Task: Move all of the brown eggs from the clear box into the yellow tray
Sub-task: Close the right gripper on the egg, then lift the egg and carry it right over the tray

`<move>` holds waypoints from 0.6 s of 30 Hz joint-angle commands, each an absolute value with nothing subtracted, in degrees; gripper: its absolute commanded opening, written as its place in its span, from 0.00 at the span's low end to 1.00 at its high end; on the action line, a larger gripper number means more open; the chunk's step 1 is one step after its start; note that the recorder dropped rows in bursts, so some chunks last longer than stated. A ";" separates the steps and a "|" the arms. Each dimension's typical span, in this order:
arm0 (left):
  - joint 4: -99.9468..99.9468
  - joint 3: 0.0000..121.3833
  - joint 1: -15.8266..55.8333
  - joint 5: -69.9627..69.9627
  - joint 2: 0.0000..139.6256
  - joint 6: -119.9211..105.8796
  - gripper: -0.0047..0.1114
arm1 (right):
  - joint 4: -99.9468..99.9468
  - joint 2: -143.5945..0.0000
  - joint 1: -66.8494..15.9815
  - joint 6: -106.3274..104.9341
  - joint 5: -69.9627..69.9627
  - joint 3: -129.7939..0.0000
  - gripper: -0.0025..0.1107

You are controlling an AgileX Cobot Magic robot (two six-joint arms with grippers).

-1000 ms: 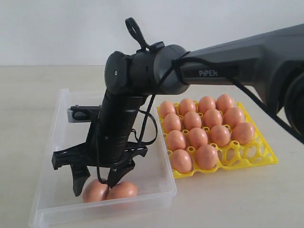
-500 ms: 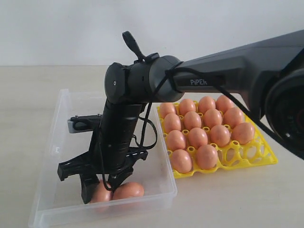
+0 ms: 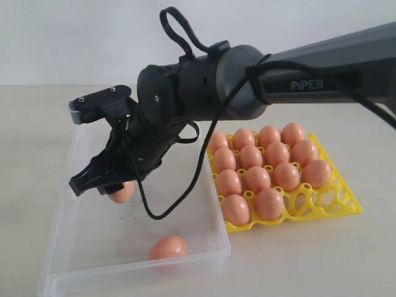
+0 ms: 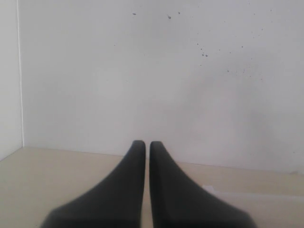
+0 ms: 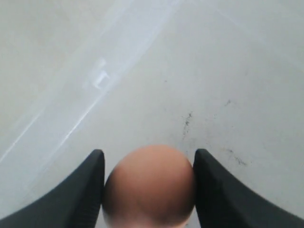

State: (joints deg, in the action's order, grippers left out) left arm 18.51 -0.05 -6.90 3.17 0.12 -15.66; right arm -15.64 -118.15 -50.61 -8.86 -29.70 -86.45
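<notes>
One brown egg (image 3: 124, 193) is pinched in my right claw (image 5: 148, 154) above the clear box (image 3: 74, 247). Next, it needs an empty yellow tray (image 3: 315, 201) cup.

Your stock, exterior view: box (image 3: 124, 275) left, tray (image 3: 328, 204) just beside it, right. In tray: fourteen tray eggs (image 3: 257, 179), filling three rear rows and the front row's two left cups. In box: loose egg (image 3: 167, 247) by front wall. Over box: held egg (image 3: 125, 193) in right gripper (image 5: 148, 161).
</notes>
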 commanded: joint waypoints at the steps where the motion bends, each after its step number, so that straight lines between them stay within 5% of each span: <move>1: 18.28 0.00 -6.82 3.00 0.00 -15.97 0.07 | -14.72 -115.45 -50.86 -11.22 -25.40 -82.90 0.02; 18: 18.28 0.00 -6.82 3.00 0.00 -15.97 0.07 | -15.90 -99.21 -53.23 -10.64 13.06 -53.78 0.02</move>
